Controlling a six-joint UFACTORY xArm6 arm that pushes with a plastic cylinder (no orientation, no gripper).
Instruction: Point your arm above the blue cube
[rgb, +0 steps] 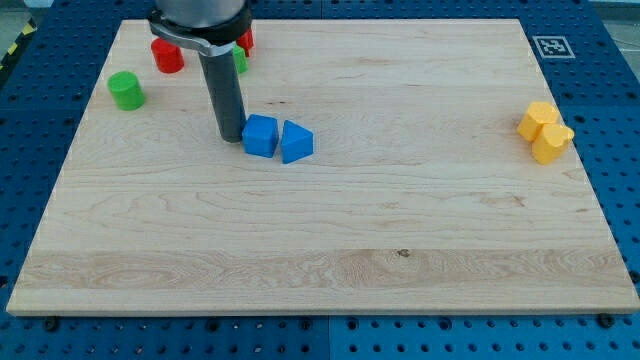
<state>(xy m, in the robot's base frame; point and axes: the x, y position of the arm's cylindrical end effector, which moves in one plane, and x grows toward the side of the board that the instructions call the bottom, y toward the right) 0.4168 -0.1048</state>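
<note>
Camera view shows the wooden board (330, 230) filling most of the frame on a blue perforated table (620, 110), with a small printed marker (549, 46) at the board's top right corner. The arm's dark rod (222, 85) comes down from the view's top left, and it carries no pincer at all, so there is nothing to open or close; my tip (231, 137) rests on the board just to the left of the blue cube (260, 135), very near it or touching, I cannot tell which. The blue triangular block (296, 142) sits against the cube's right side. Two yellow blocks (544, 131) lie touching at the view's right edge. A green cylinder (126, 90) and a red cylinder (167, 55) stand near the top left; another red block (246, 40) and a green one (240, 61) peek out behind the rod. As I judge it, the tip is beside the cube, not above it, so a short move toward the view's top remains
</note>
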